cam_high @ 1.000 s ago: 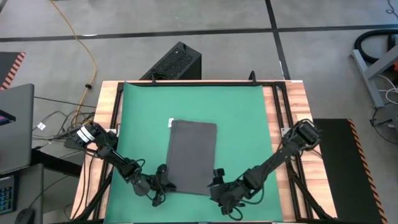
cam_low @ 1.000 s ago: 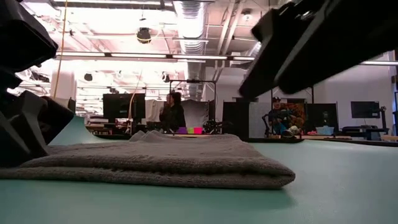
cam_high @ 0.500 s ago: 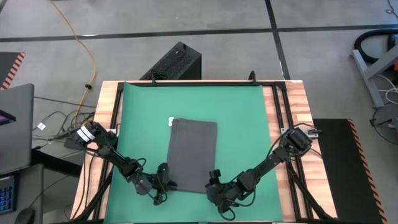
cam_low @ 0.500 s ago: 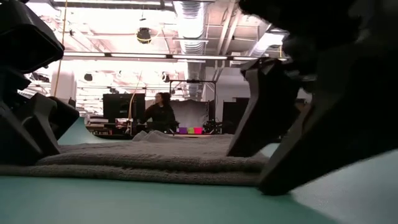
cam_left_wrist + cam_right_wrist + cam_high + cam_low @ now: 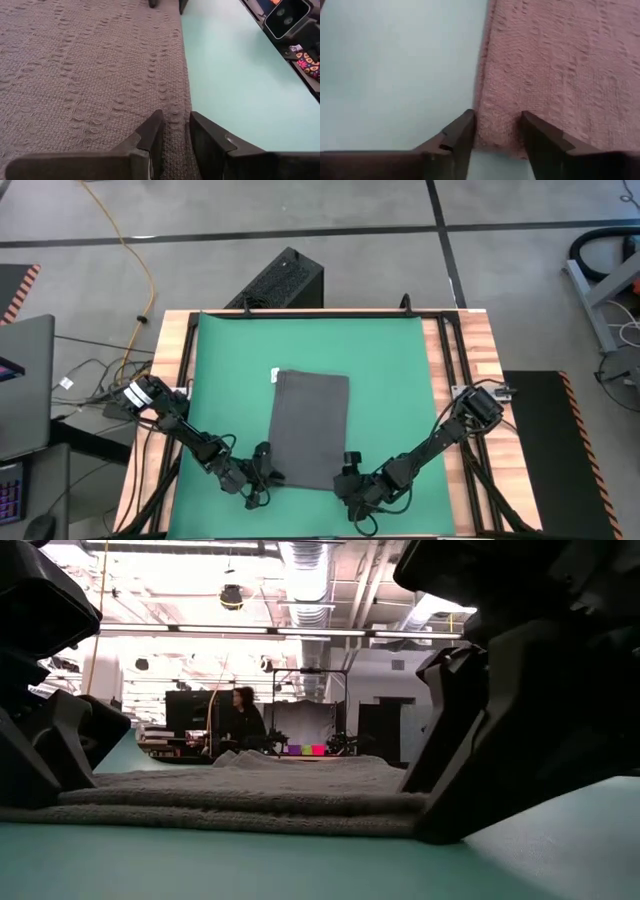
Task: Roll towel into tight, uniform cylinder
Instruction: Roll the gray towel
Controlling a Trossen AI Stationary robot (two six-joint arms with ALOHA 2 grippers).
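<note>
The green mat [image 5: 390, 380] spreads wide ahead of both grippers, and the towel [image 5: 310, 428] lies flat on it, folded narrow, stretching away from them with bare mat on every side to roll into. The left gripper [image 5: 172, 131] straddles one near corner, its fingers closed to a narrow gap over the hem, while the right gripper [image 5: 496, 131] sits at the other corner, fingers still apart around the edge, probably not yet gripping, likely so both corners lift together
</note>
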